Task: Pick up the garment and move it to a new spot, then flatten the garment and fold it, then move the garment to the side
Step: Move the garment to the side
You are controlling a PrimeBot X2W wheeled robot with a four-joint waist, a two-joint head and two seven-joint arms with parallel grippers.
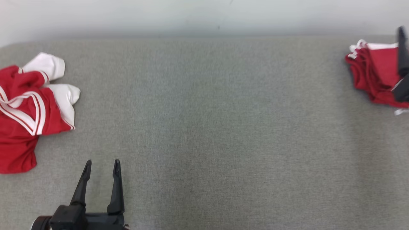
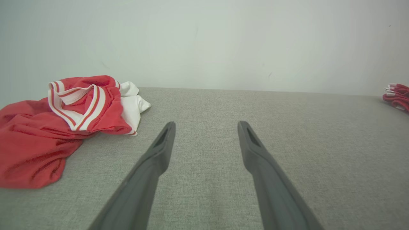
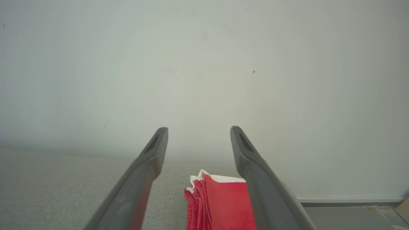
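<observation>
- The folded garment point(image 1: 374, 73) lies at the far right end of the table point(image 1: 207, 127), close to the back edge. It is a compact stack of red knit layers. White trim peeks out along the far edge, and the stacked folds show as ridges down one side.
- The right gripper point(image 3: 198, 130) hangs well above that stack with its jaws wide apart and nothing between them. In the right wrist view the red cloth lies below the gap and runs under one finger. Neither finger touches the cloth.
- The left gripper point(image 1: 102, 163) is at the near left, over bare table, with its jaws also spread wide and empty.
- Both pairs of fingers are long, matte and dark, and taper to narrow tips. Each has a slot-shaped hollow on its inner face near the tip.
- A crumpled garment point(image 1: 19, 127) sits at the left end, well apart from the folded one. It is soft red cloth in loose heaps, with smooth white sleeves and a band of white striped with red.
- The table has a grey woven cover with a fine, even grain.
- A plain pale wall point(image 1: 204, 16) with a few small marks stands behind.
</observation>
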